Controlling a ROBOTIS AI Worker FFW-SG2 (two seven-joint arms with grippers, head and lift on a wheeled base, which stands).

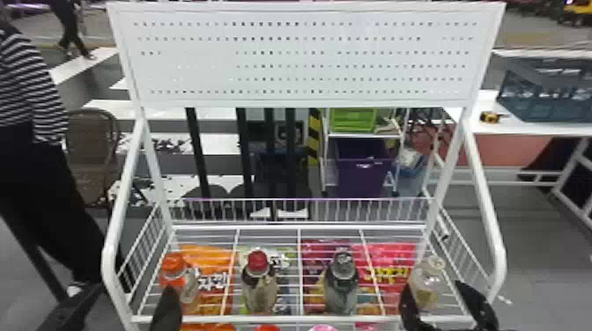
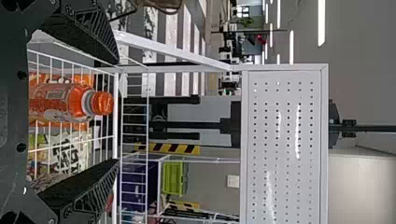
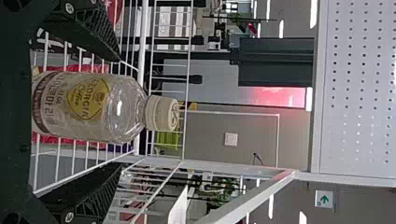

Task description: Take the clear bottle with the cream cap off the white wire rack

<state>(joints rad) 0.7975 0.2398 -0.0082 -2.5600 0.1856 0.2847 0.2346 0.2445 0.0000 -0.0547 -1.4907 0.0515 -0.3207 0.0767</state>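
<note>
And it's the right hand (image 3: 118, 114) on the spot, fingers spread wide either side of the clear bottle (image 3: 123, 107), with a gap showing on both flanks and nothing gripped! The bottle stands upright at the right-hand end of the white wire rack (image 1: 299, 318), cream cap (image 3: 161, 113) uppermost, just behind the front rail.

So the job now is a clean close, and centring looks like the key: the inner finger (image 1: 408, 308) sits nearer the plastic than the outer one, so a small nudge inward should let both meet the body together. Squeeze evenly, below the shoulder, and gently; that thin, apparently empty shell could buckle or skid on the wires. Then straight up, base well over the front rail, before any pull back. Mind the side fence (image 1: 462, 248) too; the outer finger (image 1: 480, 308) has little room there and could snag!

As for pose, the right hand comes in low from the front, fingers pointing forward over the shelf. Across on the left, the left hand (image 2: 116, 112) waits open and empty, facing the orange-capped bottle (image 2: 70, 101).
</note>
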